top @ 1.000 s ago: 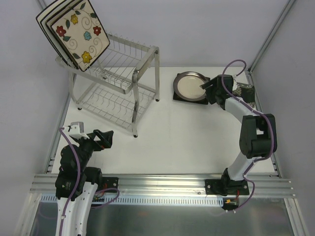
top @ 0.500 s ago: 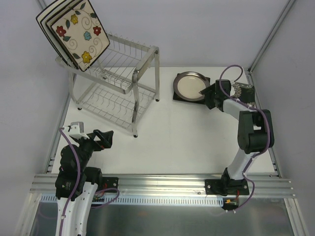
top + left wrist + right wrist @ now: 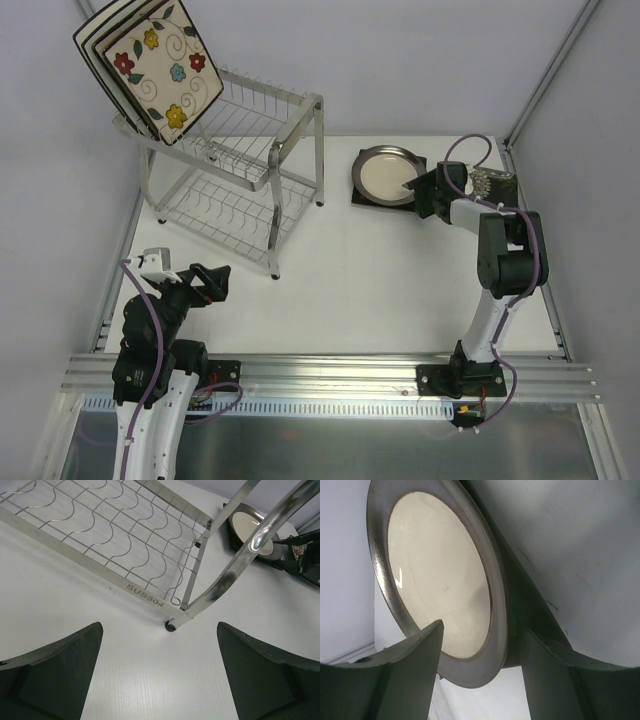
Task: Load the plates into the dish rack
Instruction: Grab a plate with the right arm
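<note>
Plates of the square kind lean in a stack on the upper tier of the dish rack, at its far left corner, with the cream flowered plate at the front and light rims showing behind it. Right of the rack, well apart from it, the round cream plate lies flat on a dark square plate on the white surface.

The right gripper sits at the side of that pair farthest from the rack. In the wrist view its jaws are partly open, astride the grey rim: one finger over the cream face, the other over the dark plate beside the rim. Whether either finger touches cannot be told.

The left gripper hovers near the rack's front foot, jaws spread wide, holding nothing.
</note>
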Robot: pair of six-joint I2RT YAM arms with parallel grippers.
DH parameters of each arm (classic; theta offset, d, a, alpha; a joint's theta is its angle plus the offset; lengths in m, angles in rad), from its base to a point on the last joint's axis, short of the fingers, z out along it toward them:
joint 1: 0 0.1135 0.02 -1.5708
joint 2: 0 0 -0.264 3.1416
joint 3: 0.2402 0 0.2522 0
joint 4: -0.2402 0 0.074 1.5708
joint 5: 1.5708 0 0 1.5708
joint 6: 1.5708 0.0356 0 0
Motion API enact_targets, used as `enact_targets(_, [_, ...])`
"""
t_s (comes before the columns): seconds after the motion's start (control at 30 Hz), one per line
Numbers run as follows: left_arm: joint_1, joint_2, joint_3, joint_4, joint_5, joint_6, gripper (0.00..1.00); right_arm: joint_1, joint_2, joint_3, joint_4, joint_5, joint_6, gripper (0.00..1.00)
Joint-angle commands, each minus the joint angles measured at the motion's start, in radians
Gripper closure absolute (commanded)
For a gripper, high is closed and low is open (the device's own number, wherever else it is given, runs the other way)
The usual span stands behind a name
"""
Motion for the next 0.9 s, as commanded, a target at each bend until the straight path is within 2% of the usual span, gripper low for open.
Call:
enact_targets(0.0, [0.005, -0.096, -0.001, 0.011, -0.008, -0.011, 0.01, -0.005, 0.036, 0.038, 0.028, 0.003, 0.033, 0.36])
enact_targets(0.17, [0.005, -0.091, -0.001, 0.011, -0.005, -0.011, 0.01, -0.005, 0.076, 0.061, 0.031, 0.006, 0.053, 0.42])
enact_targets(0.43, [0.005, -0.074, -0.001, 0.011, 0.010, -0.005, 0.01, -0.007, 0.119, 0.039, 0.095, 0.001, 0.085, 0.60])
enact_targets(0.57, [0.005, -0.076, 0.001, 0.011, 0.013, -0.005, 0.01, -0.007, 0.104, 0.021, 0.109, 0.003, 0.080, 0.77])
enact_targets(0.77, [0.006, -0.077, 0.002, 0.012, 0.024, -0.002, 0.01, -0.016, 0.051, 0.004, 0.121, -0.008, 0.068, 0.94])
enact_targets(0.87, [0.005, -0.080, 0.002, 0.012, 0.029, -0.002, 0.01, -0.019, 0.007, -0.014, 0.135, -0.020, 0.065, 0.99])
